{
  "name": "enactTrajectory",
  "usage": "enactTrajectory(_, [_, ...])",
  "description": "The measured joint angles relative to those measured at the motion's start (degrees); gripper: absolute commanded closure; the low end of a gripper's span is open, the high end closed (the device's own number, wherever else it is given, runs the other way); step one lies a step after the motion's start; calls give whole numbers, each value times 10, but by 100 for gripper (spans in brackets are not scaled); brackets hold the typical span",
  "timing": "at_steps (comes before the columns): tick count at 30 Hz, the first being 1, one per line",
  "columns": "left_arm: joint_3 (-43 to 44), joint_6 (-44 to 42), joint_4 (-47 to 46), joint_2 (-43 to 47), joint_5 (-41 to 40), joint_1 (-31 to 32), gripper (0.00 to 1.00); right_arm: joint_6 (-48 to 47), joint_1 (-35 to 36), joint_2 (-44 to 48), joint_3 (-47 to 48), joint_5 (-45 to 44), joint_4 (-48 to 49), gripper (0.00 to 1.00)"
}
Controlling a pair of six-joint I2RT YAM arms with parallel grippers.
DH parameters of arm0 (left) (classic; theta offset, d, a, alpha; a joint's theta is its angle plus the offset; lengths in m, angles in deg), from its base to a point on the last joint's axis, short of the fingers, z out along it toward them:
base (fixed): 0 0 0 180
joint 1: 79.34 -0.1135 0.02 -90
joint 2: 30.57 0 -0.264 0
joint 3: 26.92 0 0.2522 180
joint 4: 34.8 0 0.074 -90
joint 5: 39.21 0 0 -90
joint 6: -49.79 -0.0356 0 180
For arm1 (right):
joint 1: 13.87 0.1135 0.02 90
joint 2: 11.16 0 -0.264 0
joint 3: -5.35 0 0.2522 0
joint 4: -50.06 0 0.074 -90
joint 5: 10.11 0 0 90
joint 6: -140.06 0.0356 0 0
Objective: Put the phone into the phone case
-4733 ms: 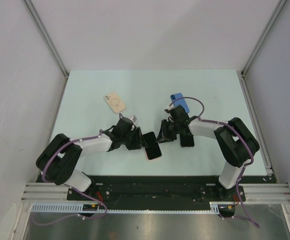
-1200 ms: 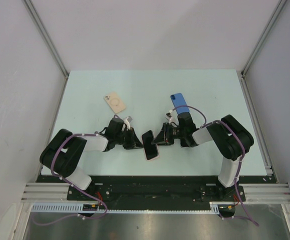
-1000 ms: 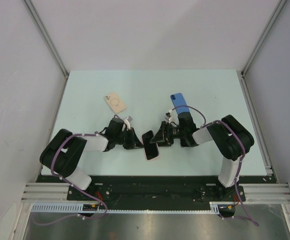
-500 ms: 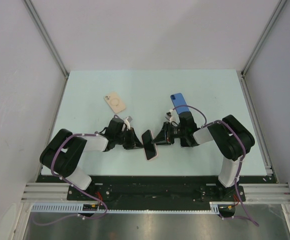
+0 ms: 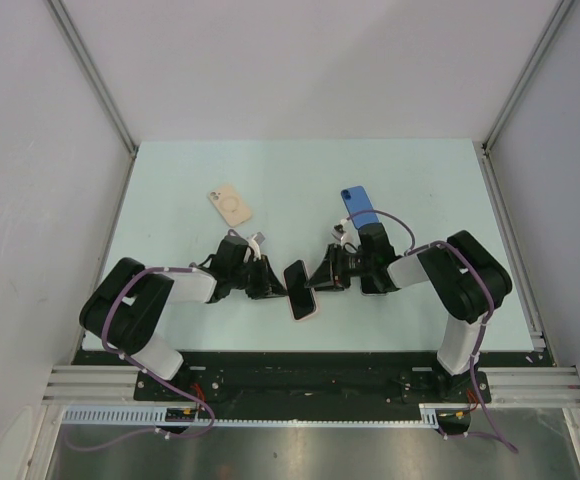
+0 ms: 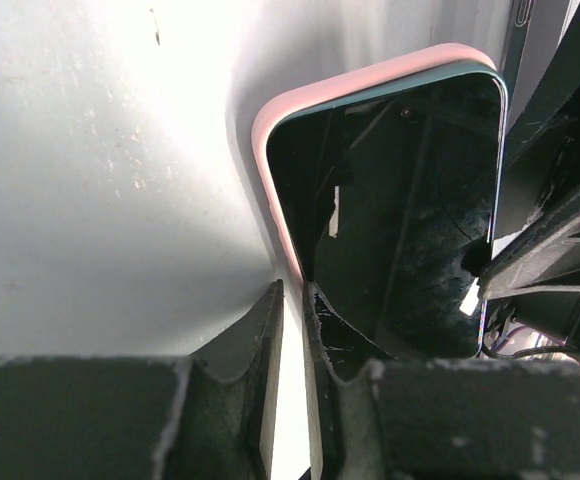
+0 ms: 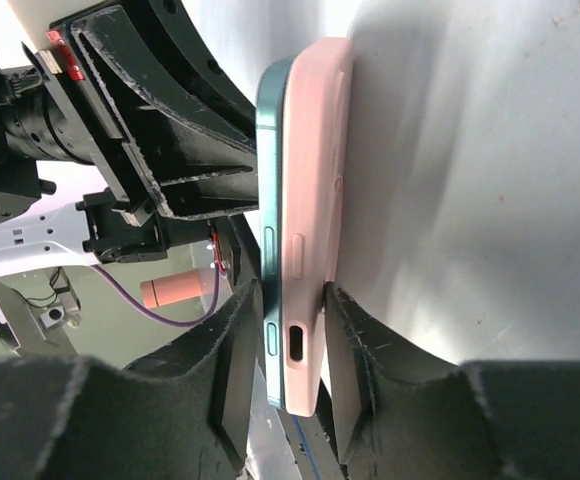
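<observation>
The phone (image 5: 299, 281), with a black screen and teal rim, sits partly in a pink phone case (image 5: 308, 312) and is held tilted just above the table between both arms. In the left wrist view, my left gripper (image 6: 292, 292) is pinched on the pink case's (image 6: 270, 190) long edge, beside the phone's screen (image 6: 400, 210). In the right wrist view, my right gripper (image 7: 288, 292) squeezes the teal phone (image 7: 273, 250) and the pink case (image 7: 318, 190) together at one end. In the top view the left gripper (image 5: 274, 287) and the right gripper (image 5: 323, 277) face each other.
A beige case (image 5: 230, 204) lies at the back left of the pale green table (image 5: 430, 180). A blue phone or case (image 5: 360, 206) lies behind the right arm. A black phone (image 5: 374, 286) lies under the right wrist. White walls enclose the table.
Since 4.7 s ago the right gripper has risen a little, and the phone and case are tipped up more on edge. Over the last second almost nothing has moved.
</observation>
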Motion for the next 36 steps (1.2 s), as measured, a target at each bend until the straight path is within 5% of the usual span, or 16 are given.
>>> enactTrajectory(6, [0,0,0,0,0,0,77,-17,0,5,0,-14,-26,100])
enactTrajectory(16, [0,1,-3,5,7,0,58,-87,19,38,31,-76,-147,100])
enactTrajectory(24, [-13,-12,28,73,1,0,16,-89,8,58,31,-78,-177,100])
enactTrajectory(36, [-57,-12,9,287,69,-1,14,44,-14,196,3,-43,-56,100])
